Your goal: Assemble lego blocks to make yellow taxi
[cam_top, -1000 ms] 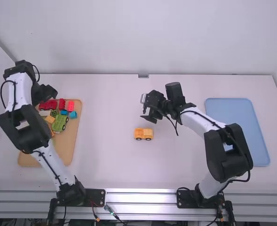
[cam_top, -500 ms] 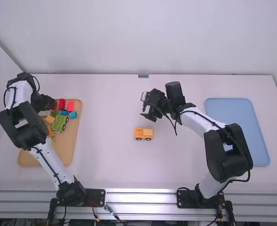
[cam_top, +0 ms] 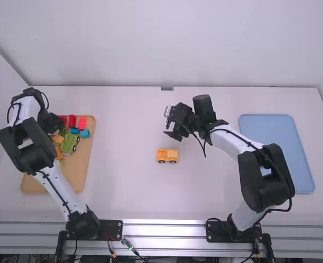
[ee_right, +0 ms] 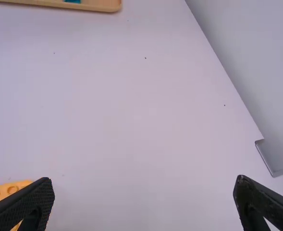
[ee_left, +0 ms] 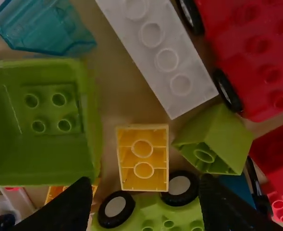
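A pale wall [cam_top: 161,44] stands behind the white bench [cam_top: 123,186], and a wooden tray [cam_top: 82,167] of loose blocks lies at my left side. The yellow vehicle [cam_top: 167,156] sits on its wheels mid-bench, well apart from the tray. In the tray lies a small yellow brick [ee_left: 143,159], hollow underside up, close beside a wheeled green base [ee_left: 167,211] and a green sloped brick [ee_left: 213,139].

I judge that brick light, stiff and hard to break, but slick enough to twist if I pinch it off centre. I would take it across two opposite side walls, squarely, minding the wheels beside it; it would need turning over before its tubes could press onto studs.

My left arm [cam_top: 54,197] is bent over the tray, its left claw [ee_left: 146,185] down among the blocks with fingers spread and nothing between them. My right arm [cam_top: 232,142] angles in toward mid-bench, its right claw [ee_right: 145,185] also parted and empty, near the vehicle on the wall side. Seating the brick may take a firm push, with the vehicle held steady.
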